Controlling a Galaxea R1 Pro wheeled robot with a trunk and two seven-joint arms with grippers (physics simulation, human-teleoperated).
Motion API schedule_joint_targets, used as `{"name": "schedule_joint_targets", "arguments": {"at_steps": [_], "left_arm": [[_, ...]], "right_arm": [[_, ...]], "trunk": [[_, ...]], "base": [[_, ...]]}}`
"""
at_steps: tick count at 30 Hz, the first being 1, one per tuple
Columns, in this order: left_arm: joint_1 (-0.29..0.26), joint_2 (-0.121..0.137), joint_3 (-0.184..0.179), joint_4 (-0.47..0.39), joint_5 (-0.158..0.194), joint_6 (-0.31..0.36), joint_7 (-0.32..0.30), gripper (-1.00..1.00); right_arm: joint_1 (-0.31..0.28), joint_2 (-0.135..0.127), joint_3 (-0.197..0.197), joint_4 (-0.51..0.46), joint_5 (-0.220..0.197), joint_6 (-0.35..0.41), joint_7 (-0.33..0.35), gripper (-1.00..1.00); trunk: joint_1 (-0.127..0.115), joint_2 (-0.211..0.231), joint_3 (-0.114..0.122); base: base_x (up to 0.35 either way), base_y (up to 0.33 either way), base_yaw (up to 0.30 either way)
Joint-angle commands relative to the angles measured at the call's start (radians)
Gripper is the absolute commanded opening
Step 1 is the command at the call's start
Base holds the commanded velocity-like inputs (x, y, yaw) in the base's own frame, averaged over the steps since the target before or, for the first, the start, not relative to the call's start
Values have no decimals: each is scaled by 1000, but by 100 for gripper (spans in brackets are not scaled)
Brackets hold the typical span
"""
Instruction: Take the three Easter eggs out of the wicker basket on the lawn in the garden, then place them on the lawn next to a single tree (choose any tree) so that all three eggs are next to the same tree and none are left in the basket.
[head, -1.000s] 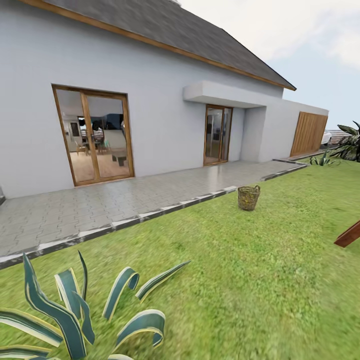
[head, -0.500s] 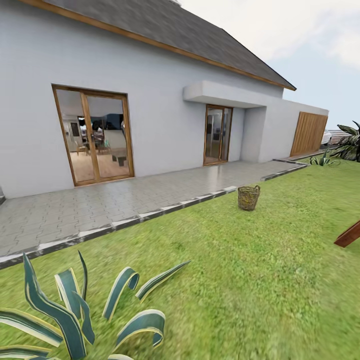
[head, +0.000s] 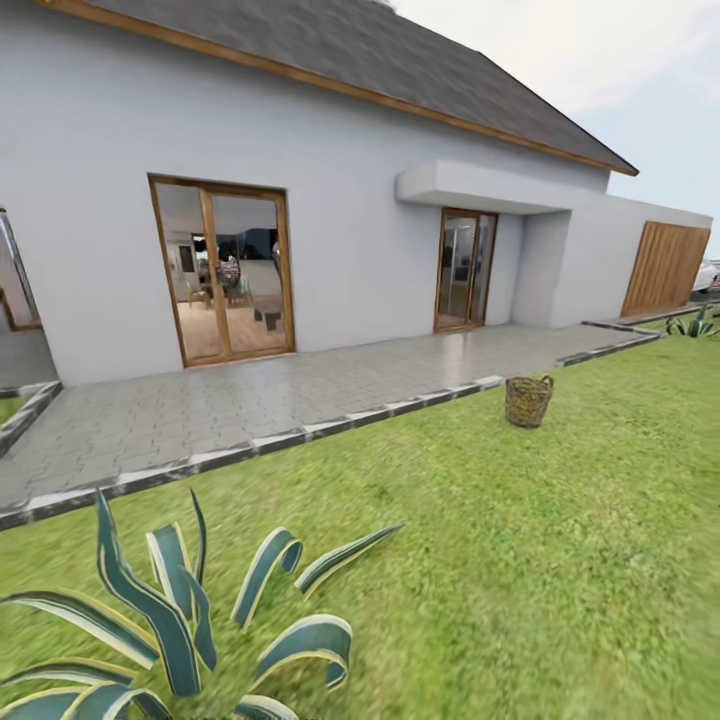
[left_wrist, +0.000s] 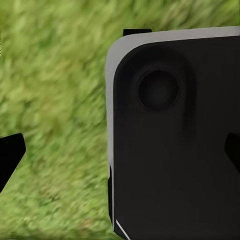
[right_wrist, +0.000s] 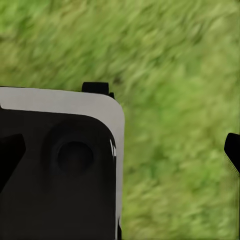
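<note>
Left gripper (left_wrist: 120, 155), seen from the left wrist, is showing two dark fingertips (left_wrist: 10, 155) at opposite edges of the picture, standing wide apart with nothing between them, and pointing down at blurred green lawn (left_wrist: 55, 100); a black, grey-edged part of the robot's body (left_wrist: 175, 135) is lying beneath it. From the right wrist, the right gripper (right_wrist: 120, 155) is likewise spreading its fingertips (right_wrist: 233, 150) wide and empty over the grass, with the same kind of dark body panel (right_wrist: 60, 170) under it. From the head, the wicker basket (head: 527, 401) is standing upright on the lawn, just beside the paved path (head: 250, 400) along the white house (head: 330, 200). Whether eggs are lying inside it cannot be told. A striped agave plant (head: 180, 620) is filling the near corner.
</note>
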Motion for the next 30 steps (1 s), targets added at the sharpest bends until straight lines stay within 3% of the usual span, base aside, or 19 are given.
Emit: {"name": "schedule_joint_targets", "arguments": {"at_steps": [1, 6, 22, 30], "left_arm": [[1, 0, -1, -2, 0, -1, -1, 100], [1, 0, -1, -2, 0, 0, -1, 100], [1, 0, -1, -2, 0, 0, -1, 100], [1, 0, -1, -2, 0, 0, -1, 100]], "right_arm": [[-1, 0, 6, 4, -2, -7, -1, 100], [-2, 0, 9, 4, 8, -5, 0, 100], [-1, -1, 10, 4, 10, -5, 1, 100], [-2, -1, 9, 4, 6, -6, 1, 100]], "trunk": [[0, -1, -1], [0, -1, -1], [0, -1, -1], [0, -1, -1]], "base": [[0, 0, 290], [20, -51, 189], [121, -242, 6], [12, -21, 103]]}}
